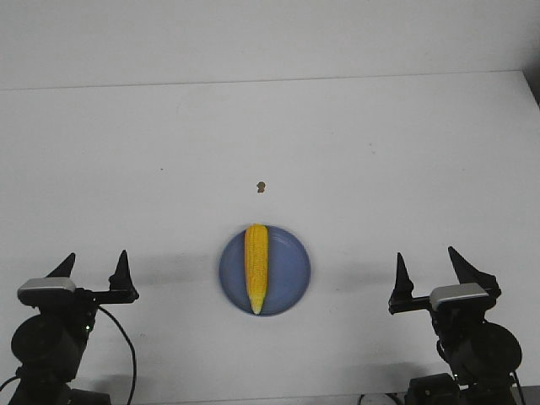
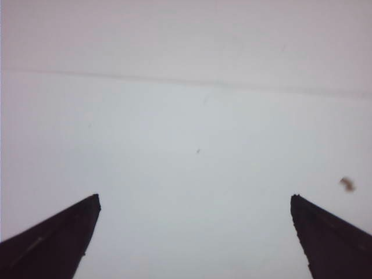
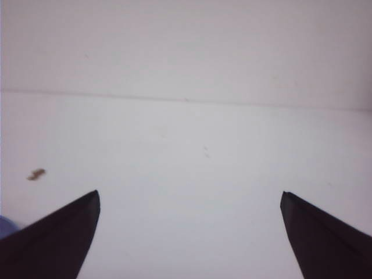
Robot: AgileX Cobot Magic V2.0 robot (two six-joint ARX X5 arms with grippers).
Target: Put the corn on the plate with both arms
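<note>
The yellow corn (image 1: 256, 267) lies lengthwise on the periwinkle-blue plate (image 1: 289, 272) at the near middle of the white table, its pointed end toward me. My left gripper (image 1: 95, 267) is open and empty at the near left, well apart from the plate. My right gripper (image 1: 429, 266) is open and empty at the near right. In the left wrist view the left gripper (image 2: 195, 199) has only bare table between its fingers. In the right wrist view the right gripper (image 3: 189, 195) is the same, and a sliver of the plate (image 3: 7, 225) shows at the edge.
A tiny brown speck (image 1: 261, 186) lies on the table beyond the plate; it also shows in the left wrist view (image 2: 347, 184) and the right wrist view (image 3: 36, 174). The table's far edge (image 1: 270, 80) meets a white wall.
</note>
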